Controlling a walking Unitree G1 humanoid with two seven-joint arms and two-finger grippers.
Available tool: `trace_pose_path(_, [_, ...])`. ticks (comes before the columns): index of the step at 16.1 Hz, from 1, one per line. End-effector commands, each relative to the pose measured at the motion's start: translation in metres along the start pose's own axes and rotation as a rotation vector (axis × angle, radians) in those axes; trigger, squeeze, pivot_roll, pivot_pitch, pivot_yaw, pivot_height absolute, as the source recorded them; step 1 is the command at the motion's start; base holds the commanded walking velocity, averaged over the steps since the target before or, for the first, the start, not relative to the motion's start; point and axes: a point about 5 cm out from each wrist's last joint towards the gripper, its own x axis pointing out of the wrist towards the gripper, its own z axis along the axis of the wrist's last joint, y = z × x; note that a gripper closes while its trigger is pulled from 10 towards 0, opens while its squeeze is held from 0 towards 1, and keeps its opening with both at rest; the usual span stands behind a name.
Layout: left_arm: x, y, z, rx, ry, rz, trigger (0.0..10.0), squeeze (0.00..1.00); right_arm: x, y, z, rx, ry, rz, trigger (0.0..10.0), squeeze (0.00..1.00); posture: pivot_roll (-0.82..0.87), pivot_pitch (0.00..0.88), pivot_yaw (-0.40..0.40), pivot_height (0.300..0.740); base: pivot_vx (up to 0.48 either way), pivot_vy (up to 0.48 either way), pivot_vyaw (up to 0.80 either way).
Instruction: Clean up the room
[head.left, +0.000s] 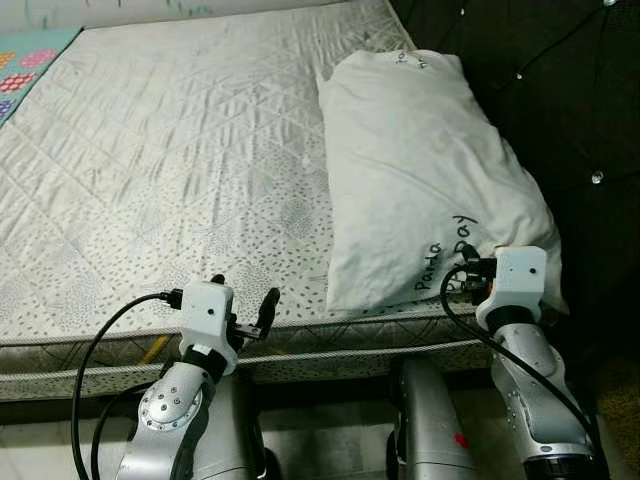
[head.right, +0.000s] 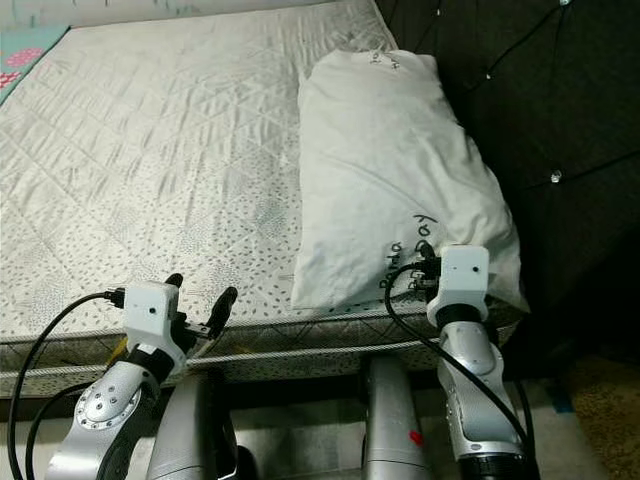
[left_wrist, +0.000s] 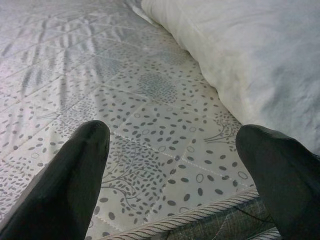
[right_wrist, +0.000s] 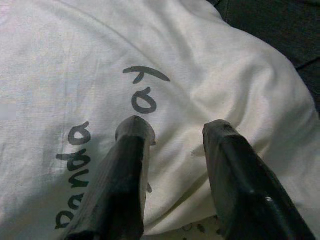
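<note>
Both grippers, left (head.left: 243, 296) and right (right_wrist: 172, 132), gape; pillow (head.left: 420, 170) beneath right fingertips.

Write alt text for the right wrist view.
The right pincer, its two black fingers apart, rests over a white pillow bearing black handwritten lettering. A dark headboard shows beyond the pillow.

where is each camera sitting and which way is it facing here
Left eye view: on the head, looking down at the mattress and pillow; both silver arms show.
Right eye view: same head, same scene.
Left wrist view: along the open left end effector over the mattress edge.
Right wrist view: along the open right end effector at the pillow's handwritten lettering.
Shared: the pillow appears in all four.
</note>
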Motion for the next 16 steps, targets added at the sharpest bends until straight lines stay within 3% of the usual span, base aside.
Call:
trace_pose_path(1, [-0.004,0.005,-0.002,0.017,0.002,0.027,10.0,0.0,-0.003,0.001,0.001,0.005,-0.008,0.001,10.0,1.0,-0.1,0.097,0.069,0.525,0.0,0.0,0.0])
trace_pose_path(3, [-0.005,0.014,0.004,0.052,-0.031,0.102,10.0,0.0,-0.011,0.001,0.002,0.027,-0.018,0.012,10.0,1.0,-0.1,0.082,0.064,0.525,0.0,0.0,0.0])
trace_pose_path(6, [-0.004,0.014,0.005,0.046,-0.036,0.101,10.0,0.0,-0.015,0.006,0.003,0.06,-0.014,0.043,10.0,1.0,-0.1,0.08,0.063,0.525,0.0,0.0,0.0])
trace_pose_path(9, [-0.003,0.012,0.003,0.041,-0.034,0.096,10.0,0.0,-0.012,0.014,0.009,0.077,-0.012,0.051,10.0,1.0,-0.1,0.082,0.067,0.525,0.0,0.0,0.0])
trace_pose_path(15, [-0.002,0.009,0.002,0.024,-0.03,0.084,10.0,0.0,0.0,0.012,0.02,0.14,-0.022,0.035,10.0,1.0,-0.1,0.08,0.063,0.539,0.0,0.0,0.0])
trace_pose_path(16, [-0.002,0.009,0.002,0.022,-0.03,0.082,10.0,0.0,0.002,0.012,0.021,0.146,-0.021,0.034,10.0,0.0,-0.1,0.08,0.063,0.548,0.0,0.0,0.0])
